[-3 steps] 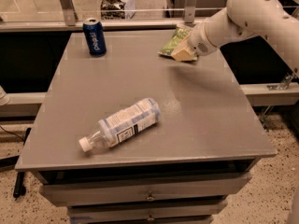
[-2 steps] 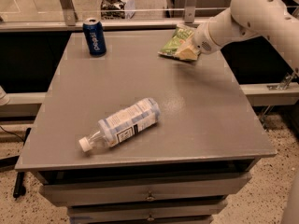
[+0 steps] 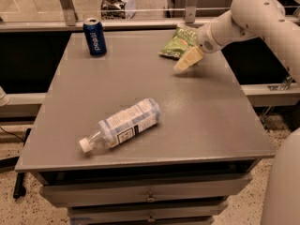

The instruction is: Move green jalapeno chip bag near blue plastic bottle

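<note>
The green jalapeno chip bag (image 3: pixel 177 42) lies at the far right of the grey table (image 3: pixel 206 121), its white lettering facing up. My gripper (image 3: pixel 188 59) is at the bag's near right edge, touching or overlapping it, with the white arm reaching in from the right. The blue plastic bottle (image 3: pixel 123 123) lies on its side near the table's front left, its white cap pointing to the front left. The bag and the bottle are well apart.
A dark blue Pepsi can (image 3: pixel 94 36) stands upright at the far left corner. A rail with metal posts (image 3: pixel 65 3) runs behind the table. Drawers (image 3: pixel 150 196) sit under the tabletop.
The gripper tip has dropped slightly lower at the bag's near edge. The bag, the bottle and the can have not moved.
</note>
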Tool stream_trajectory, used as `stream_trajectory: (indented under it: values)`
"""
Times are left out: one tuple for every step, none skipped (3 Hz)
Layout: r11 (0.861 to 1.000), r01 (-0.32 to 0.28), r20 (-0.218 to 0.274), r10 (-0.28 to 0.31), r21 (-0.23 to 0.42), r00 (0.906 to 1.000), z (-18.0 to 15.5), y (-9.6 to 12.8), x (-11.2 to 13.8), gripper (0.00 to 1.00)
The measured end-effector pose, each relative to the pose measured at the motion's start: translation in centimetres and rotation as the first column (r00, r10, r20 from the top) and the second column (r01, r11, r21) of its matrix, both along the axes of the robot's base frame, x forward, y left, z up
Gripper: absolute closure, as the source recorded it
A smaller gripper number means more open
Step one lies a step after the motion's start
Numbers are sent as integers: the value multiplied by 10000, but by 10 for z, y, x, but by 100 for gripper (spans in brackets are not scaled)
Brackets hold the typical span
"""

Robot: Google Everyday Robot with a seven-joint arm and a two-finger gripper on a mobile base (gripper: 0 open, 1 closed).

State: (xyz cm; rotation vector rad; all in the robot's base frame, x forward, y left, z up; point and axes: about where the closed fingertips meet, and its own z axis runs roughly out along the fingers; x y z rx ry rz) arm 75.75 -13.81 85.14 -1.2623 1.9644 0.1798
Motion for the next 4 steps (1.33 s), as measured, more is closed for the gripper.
stream_trajectory:
  values:
    - [10000,30,-135,-30,-12,9999,-7,3,4,2]
    - [10000,40,-259,-39,56,9997,-13,4,5,22]
    - [9999,57,-309,-54,97,9995,-14,4,6,43]
    - [9999,19,-318,-14,171,9995,-13,5,5,68]
